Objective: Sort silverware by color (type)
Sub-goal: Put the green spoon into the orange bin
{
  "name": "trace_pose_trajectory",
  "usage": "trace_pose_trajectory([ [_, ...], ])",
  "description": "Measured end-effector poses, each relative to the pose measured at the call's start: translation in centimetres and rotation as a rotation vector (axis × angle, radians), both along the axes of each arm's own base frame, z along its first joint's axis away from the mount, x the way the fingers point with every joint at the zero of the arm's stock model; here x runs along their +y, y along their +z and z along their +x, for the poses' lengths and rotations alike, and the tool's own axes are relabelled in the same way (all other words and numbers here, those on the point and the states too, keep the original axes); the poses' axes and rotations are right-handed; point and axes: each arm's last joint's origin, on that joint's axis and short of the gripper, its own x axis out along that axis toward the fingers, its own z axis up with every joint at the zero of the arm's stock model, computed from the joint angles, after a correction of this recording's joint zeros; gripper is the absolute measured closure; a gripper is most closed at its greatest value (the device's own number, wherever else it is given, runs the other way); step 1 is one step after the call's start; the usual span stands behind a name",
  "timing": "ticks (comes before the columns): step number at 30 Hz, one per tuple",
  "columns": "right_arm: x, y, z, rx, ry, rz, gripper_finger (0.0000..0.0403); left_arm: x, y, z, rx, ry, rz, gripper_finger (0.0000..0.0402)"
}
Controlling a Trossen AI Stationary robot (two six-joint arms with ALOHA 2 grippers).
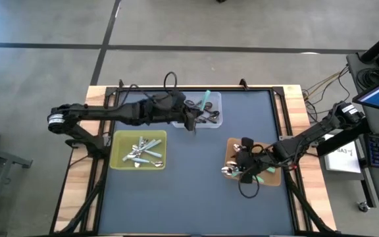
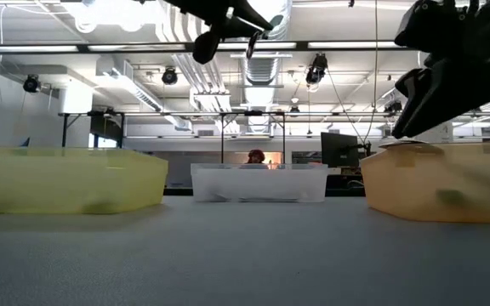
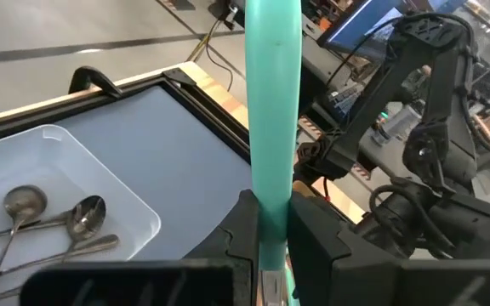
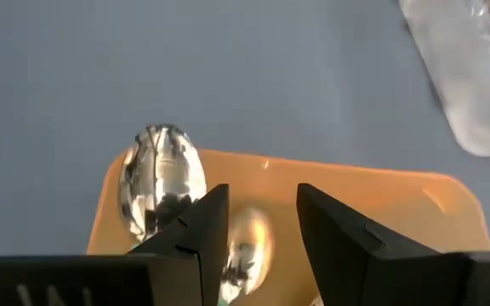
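My left gripper [image 1: 191, 121] is raised above the near edge of the clear tray [image 1: 210, 122] and is shut on a teal-green-handled utensil [image 3: 272, 102]. Dark metal spoons [image 3: 49, 223] lie in that tray. My right gripper [image 4: 258, 234] is open above the orange-brown tray [image 1: 231, 146]. Its fingers stand over silver spoon heads [image 4: 162, 174] without touching them. Teal-handled spoons [image 1: 258, 176] lie in that tray. Pale-blue-handled utensils [image 1: 143, 150] lie in the yellow tray [image 1: 120, 139]. My left gripper pinches the teal-green handle between its two fingers, at the lower part of the handle [image 3: 270, 217] near the silver neck. The handle stands across the fingers and sticks out well above them. The utensil is lifted clear of tray and table.
The three trays stand on the dark blue mat [image 1: 196, 191], whose middle and near part is bare. A wooden frame [image 1: 288, 92] borders the mat. In the low view the trays [image 2: 258, 183] stand in a row, with the left gripper high above them and the right one low over the orange-brown tray.
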Motion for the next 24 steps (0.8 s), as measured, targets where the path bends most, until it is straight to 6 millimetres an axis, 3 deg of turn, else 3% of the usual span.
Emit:
trace_pose_trajectory([
  [3,-0.2,0.2,0.3,-0.04,-0.023,-0.013,0.0271,-1.6,0.0,0.2,-0.001,0.045,0.016,0.038],
  [9,0.1,0.4,0.8,-0.117,-0.157,0.129,0.0271,-4.3,-0.1,0.4,-0.012,0.097,0.01,0.0378],
  [17,0.2,-0.2,1.0,-0.109,-0.39,0.387,0.0271,-6.8,-2.9,2.1,0.045,0.1,-0.047,0.0379],
  [24,-0.1,3.4,0.9,-0.386,-0.425,0.527,0.0271,-7.0,-6.3,4.1,0.066,0.179,-0.132,0.0379],
])
